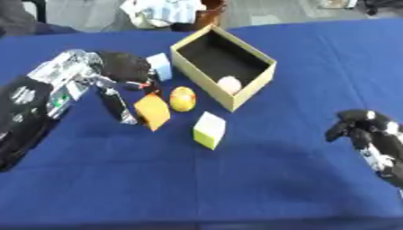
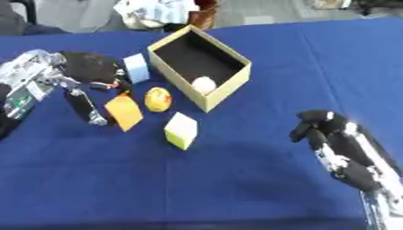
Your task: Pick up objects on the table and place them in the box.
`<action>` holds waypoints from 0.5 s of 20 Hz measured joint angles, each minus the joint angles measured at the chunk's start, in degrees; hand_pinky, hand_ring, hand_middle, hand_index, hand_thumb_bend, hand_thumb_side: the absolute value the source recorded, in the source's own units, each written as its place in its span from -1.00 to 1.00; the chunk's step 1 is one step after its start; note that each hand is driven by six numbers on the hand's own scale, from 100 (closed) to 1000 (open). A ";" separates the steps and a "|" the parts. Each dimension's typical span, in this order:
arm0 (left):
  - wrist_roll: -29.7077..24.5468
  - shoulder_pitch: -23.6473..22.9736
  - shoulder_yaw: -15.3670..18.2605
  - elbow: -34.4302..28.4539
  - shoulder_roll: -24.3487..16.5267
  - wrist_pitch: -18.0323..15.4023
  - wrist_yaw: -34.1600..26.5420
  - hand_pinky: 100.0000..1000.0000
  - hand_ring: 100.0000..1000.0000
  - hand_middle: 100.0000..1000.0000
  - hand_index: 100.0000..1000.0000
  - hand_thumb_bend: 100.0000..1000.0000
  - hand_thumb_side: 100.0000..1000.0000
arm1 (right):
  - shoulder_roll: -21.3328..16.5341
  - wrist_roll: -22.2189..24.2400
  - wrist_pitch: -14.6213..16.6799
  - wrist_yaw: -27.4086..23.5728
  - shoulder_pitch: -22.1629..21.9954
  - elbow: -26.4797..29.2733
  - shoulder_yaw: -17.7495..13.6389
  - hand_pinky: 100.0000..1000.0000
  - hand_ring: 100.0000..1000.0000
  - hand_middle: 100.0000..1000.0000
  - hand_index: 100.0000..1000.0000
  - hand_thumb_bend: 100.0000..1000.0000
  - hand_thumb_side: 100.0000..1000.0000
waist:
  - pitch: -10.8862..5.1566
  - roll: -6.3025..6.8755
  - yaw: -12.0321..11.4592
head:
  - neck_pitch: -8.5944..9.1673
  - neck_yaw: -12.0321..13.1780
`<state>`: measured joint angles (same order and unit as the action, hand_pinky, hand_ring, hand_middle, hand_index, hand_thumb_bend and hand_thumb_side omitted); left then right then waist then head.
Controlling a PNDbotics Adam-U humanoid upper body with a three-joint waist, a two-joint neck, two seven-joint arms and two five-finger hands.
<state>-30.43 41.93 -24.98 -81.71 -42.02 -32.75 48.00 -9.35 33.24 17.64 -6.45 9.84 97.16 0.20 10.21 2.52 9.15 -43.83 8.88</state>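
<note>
An open cardboard box [image 1: 250, 92] stands at the table's centre back, with a pale round ball [image 1: 229, 84] in its near corner. My left hand [image 1: 123, 66] reaches in from the left. Its thumb [image 1: 118, 107] lies along the left side of a tilted orange block [image 1: 153, 111] and its curled fingers sit at the block's top. A light blue block [image 1: 160, 65] stands just behind that hand, against the box. A yellow egg-shaped thing [image 1: 182, 99] lies in front of the box. A yellow and white cube [image 1: 209, 130] sits nearer me. My right hand [image 2: 337, 143] rests at the lower right, fingers relaxed, holding nothing.
A dark blue cloth [image 1: 236, 188] covers the table, with bare cloth in front and to the right of the box. Past the far edge lie white crumpled things [image 1: 165, 11] and a brown object [image 1: 211, 13].
</note>
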 measured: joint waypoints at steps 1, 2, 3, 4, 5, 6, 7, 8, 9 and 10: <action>-0.18 0.08 0.37 -0.92 -0.39 0.39 -0.60 0.54 0.10 -0.14 0.27 -0.48 -0.37 | 0.00 -0.01 0.00 0.06 0.00 0.00 0.00 0.07 0.14 0.00 0.48 -1.00 -0.21 | 0.00 0.00 0.00 | 0.00 -0.07; -0.36 0.47 0.76 -1.75 -0.68 0.77 -1.19 0.54 0.10 -0.14 0.27 -0.48 -0.38 | 0.00 -0.01 0.00 0.09 0.00 0.00 0.00 0.07 0.14 0.00 0.48 -1.00 -0.21 | 0.00 0.00 -0.04 | 0.00 -0.12; -0.46 1.10 1.23 -2.49 -0.87 1.21 -1.74 0.54 0.10 -0.14 0.28 -0.44 -0.37 | 0.00 -0.01 0.00 0.12 0.00 -0.01 0.00 0.07 0.14 0.00 0.48 -1.00 -0.21 | 0.00 0.00 -0.05 | 0.00 -0.15; -0.57 1.88 1.69 -3.06 -0.90 1.62 -2.18 0.54 0.10 -0.14 0.28 -0.44 -0.37 | 0.00 -0.01 0.00 0.14 0.00 -0.01 0.00 0.07 0.14 0.00 0.48 -1.00 -0.21 | 0.00 0.00 -0.05 | 0.00 -0.18; -0.64 2.74 2.08 -3.38 -0.91 2.03 -2.48 0.54 0.10 -0.14 0.28 -0.44 -0.38 | 0.00 -0.01 0.00 0.15 -0.01 -0.01 0.01 0.07 0.14 0.00 0.48 -1.00 -0.21 | -0.03 0.00 -0.05 | 0.00 -0.20; -0.66 3.72 2.41 -3.46 -0.90 2.42 -2.68 0.54 0.09 -0.14 0.28 -0.47 -0.40 | 0.00 -0.01 0.00 0.17 -0.01 -0.01 0.01 0.07 0.14 0.00 0.48 -1.00 -0.21 | -0.12 0.00 -0.04 | 0.00 -0.22; -0.64 4.89 2.77 -3.41 -0.76 2.80 -2.85 0.54 0.09 -0.14 0.28 -0.48 -0.41 | 0.00 -0.01 0.00 0.21 -0.03 -0.02 0.01 0.07 0.14 0.00 0.48 -1.00 -0.21 | -0.25 0.00 -0.03 | 0.00 -0.24; -0.57 6.11 3.10 -3.13 -0.49 3.15 -2.97 0.54 0.10 -0.14 0.28 -0.50 -0.44 | 0.00 -0.02 0.00 0.23 -0.04 -0.02 0.01 0.07 0.14 0.00 0.48 -1.00 -0.21 | -0.32 0.00 -0.01 | 0.00 -0.31; -0.40 7.42 3.44 -2.51 0.08 3.45 -3.03 0.54 0.10 -0.14 0.29 -0.52 -0.45 | 0.00 -0.02 0.00 0.23 -0.06 -0.02 0.02 0.07 0.14 0.00 0.48 -1.00 -0.21 | -0.32 0.00 0.01 | 0.01 -0.39; -0.19 8.87 3.74 -1.55 1.00 3.76 -3.03 0.54 0.10 -0.13 0.29 -0.53 -0.46 | 0.00 -0.02 0.00 0.23 -0.07 -0.03 0.03 0.07 0.14 0.00 0.48 -1.00 -0.21 | -0.32 0.00 0.05 | 0.02 -0.45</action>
<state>-30.62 50.80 -21.24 -83.26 -41.02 -28.99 44.97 -9.35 33.22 17.64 -6.22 9.77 97.13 0.23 9.89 2.52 9.20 -43.81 8.43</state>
